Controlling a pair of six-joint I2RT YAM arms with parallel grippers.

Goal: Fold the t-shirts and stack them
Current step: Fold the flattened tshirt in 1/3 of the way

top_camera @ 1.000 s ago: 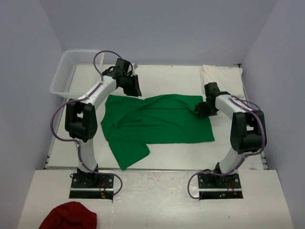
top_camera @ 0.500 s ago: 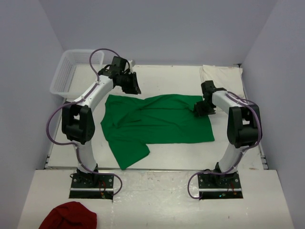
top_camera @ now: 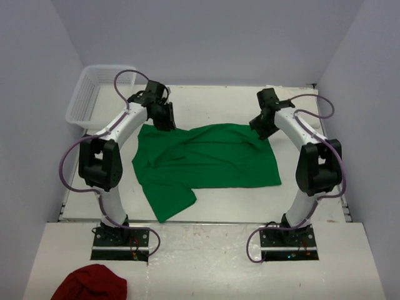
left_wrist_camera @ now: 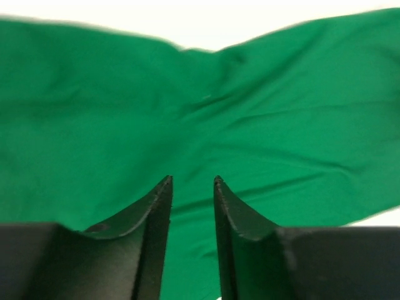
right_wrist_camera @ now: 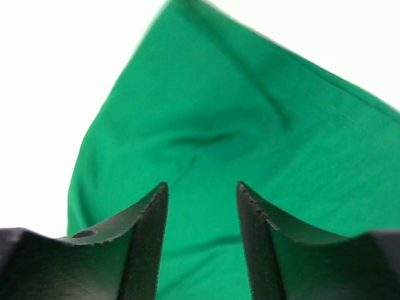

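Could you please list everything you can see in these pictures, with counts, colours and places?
green t-shirt: one, bright green, spread out mid-table, a little rumpled.
cream t-shirt: one, cream-white, far right corner, partly behind the right arm.
basket: one, white, far left corner.
cloth: one, dark red, near ledge, left.
table: one, white.
left fingers: two, black, apart over the shirt's far left edge, holding nothing.
right fingers: two, black, apart over its far right corner, holding nothing.

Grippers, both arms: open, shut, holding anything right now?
Left gripper: open by a narrow gap, holding nothing, over the green t-shirt.
Right gripper: open, holding nothing, over the same shirt.
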